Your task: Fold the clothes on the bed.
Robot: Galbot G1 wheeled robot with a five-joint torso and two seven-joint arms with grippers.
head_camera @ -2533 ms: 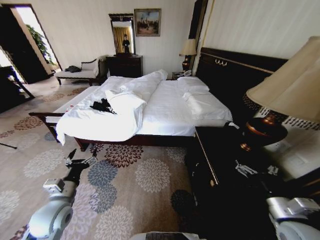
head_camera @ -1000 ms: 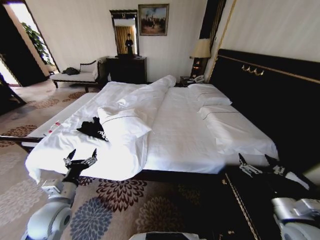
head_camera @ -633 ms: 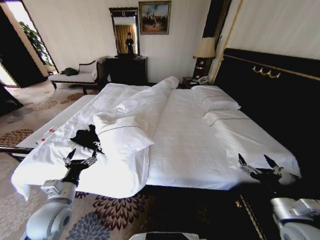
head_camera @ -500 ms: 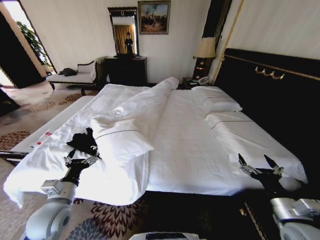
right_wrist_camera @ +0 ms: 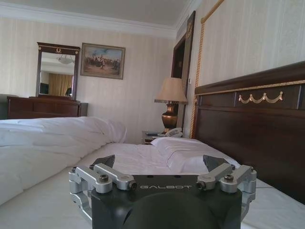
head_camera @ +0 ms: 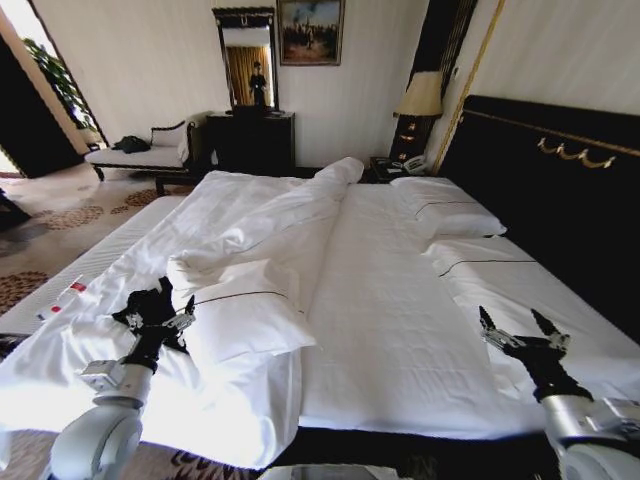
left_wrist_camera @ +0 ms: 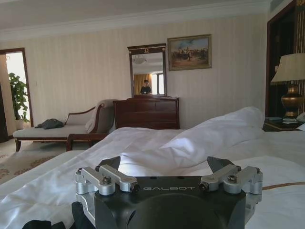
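Observation:
The clothes (head_camera: 135, 312) are a crumpled black heap on the white duvet near the foot corner of the bed (head_camera: 390, 300). My left gripper (head_camera: 160, 322) hangs open just in front of the heap, overlapping it in the head view. In the left wrist view that gripper (left_wrist_camera: 164, 164) is open with nothing between its fingers, and a bit of the black clothes (left_wrist_camera: 38, 224) shows below it. My right gripper (head_camera: 512, 325) stands open over the bed's near right side, well away from the clothes. In the right wrist view it (right_wrist_camera: 159, 162) is open and holds nothing.
A folded-back duvet ridge (head_camera: 290, 215) and pillows (head_camera: 450, 215) lie on the bed, with a dark headboard (head_camera: 560, 190) along the right. A chaise lounge (head_camera: 140, 155), a dresser with mirror (head_camera: 250, 135) and a lamp (head_camera: 420, 100) stand at the far wall. Patterned carpet (head_camera: 60, 215) lies to the left.
The whole view has shifted: the camera has come closer to the bed, which now looms larger. Both arms hold the same open pose, and the clothes lie where they were.

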